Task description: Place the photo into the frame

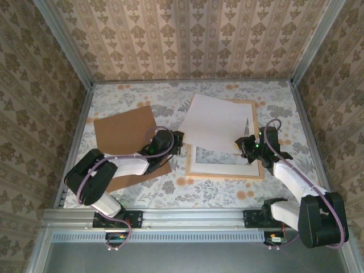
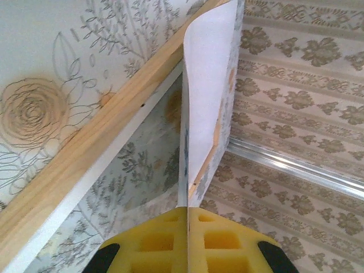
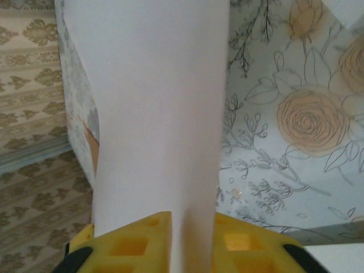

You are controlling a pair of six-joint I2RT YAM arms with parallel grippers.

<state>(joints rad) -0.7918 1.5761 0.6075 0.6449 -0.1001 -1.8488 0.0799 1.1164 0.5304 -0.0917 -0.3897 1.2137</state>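
Photo point(image 1: 219, 122), pinched at opposite edges by the left end effector point(image 1: 180, 142) and right end effector point(image 1: 244, 147), hangs askew over the frame point(image 1: 225, 169), so uneven pulling could buckle it or seat it crooked.

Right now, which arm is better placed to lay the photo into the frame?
Probably the right: the right gripper holds the photo over the frame; the left gripper holds it beside the frame.
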